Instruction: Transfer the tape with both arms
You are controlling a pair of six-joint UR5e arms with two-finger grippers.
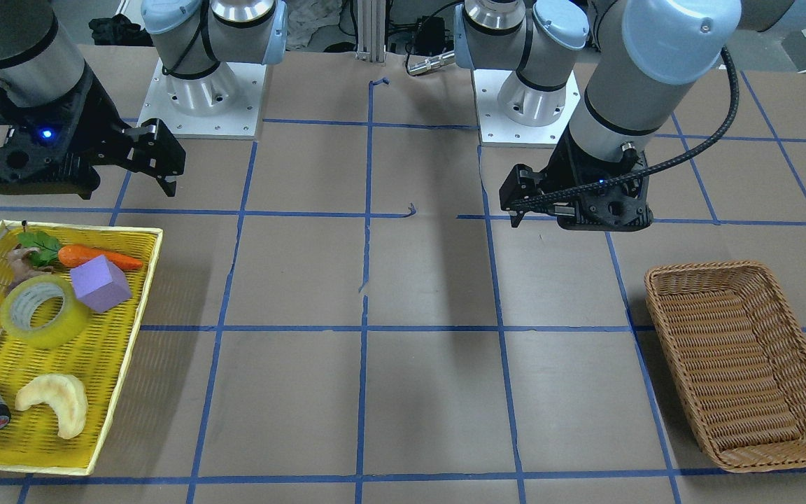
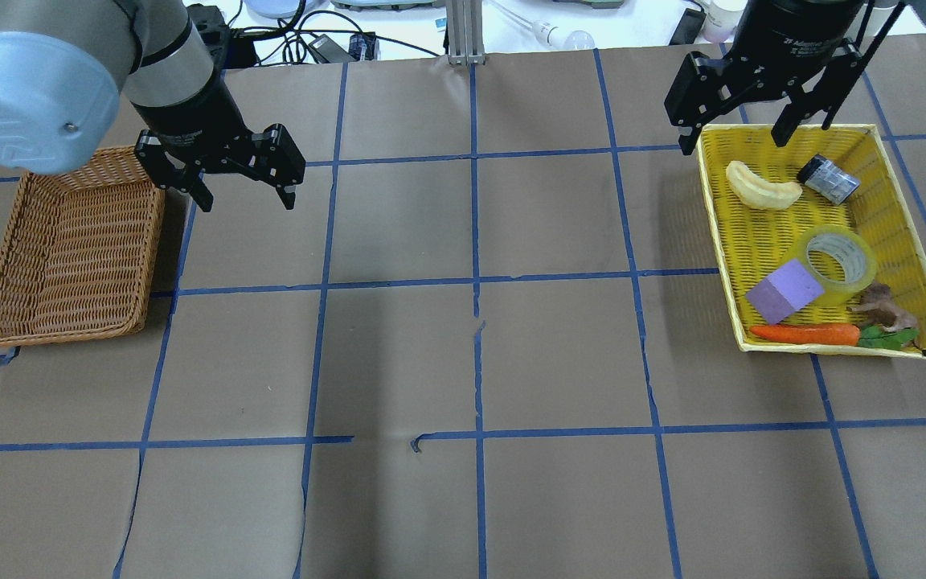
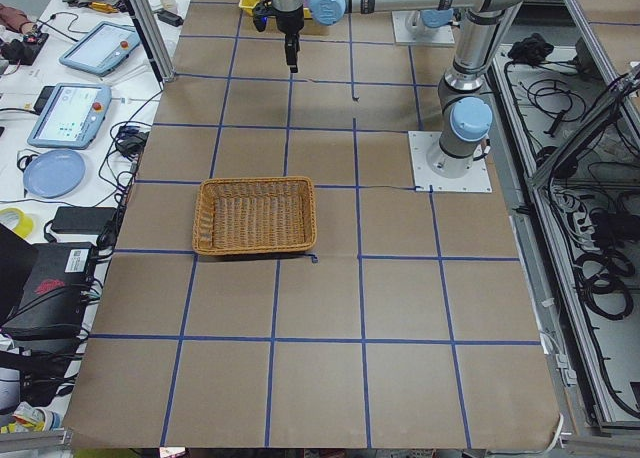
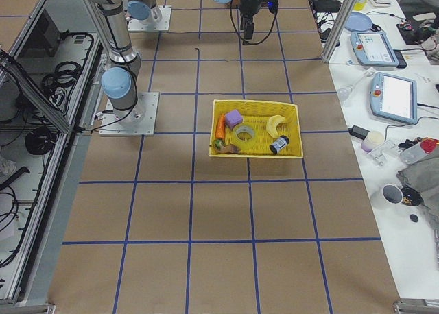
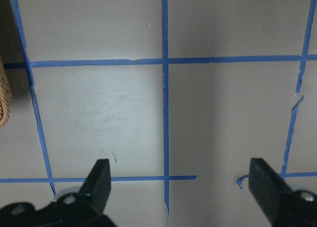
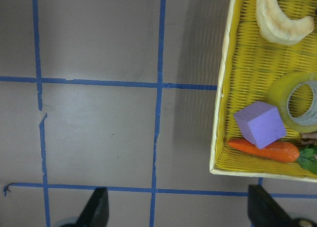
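Tape [image 2: 839,256] lies in the tray [image 2: 760,233] beside a block [image 2: 784,292]. Right hand [image 2: 735,145] hangs near the tray, left hand [image 2: 247,201] well away, both with fingers apart.

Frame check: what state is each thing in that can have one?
Left black two-finger gripper: open, empty.
Right black two-finger gripper: open, empty.
Translucent yellow-green tape roll: lying flat in the yellow woven tray, untouched.
Brown wicker basket: empty.
Small grey cylindrical can: on its side in the tray.
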